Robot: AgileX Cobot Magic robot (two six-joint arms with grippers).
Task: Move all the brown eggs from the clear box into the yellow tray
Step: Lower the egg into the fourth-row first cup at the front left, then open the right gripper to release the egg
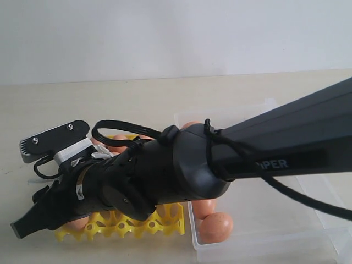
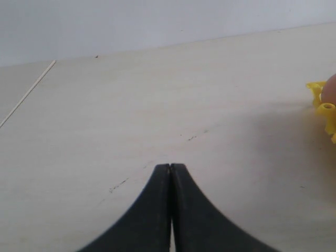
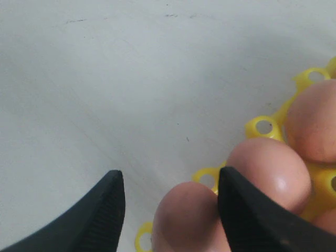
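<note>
With right jaws wide astride a brown egg (image 3: 189, 220) seated at the yellow tray (image 3: 262, 126) edge, lift straight up, clear of neighbours, then return to the clear box (image 1: 275, 220) for remaining eggs. Hold left jaws closed over bench (image 2: 157, 105).

One clear box (image 1: 275, 220), one yellow tray (image 1: 165, 218) beside the box, three brown eggs (image 1: 215, 227) inside the box, at least three more outside it.
</note>
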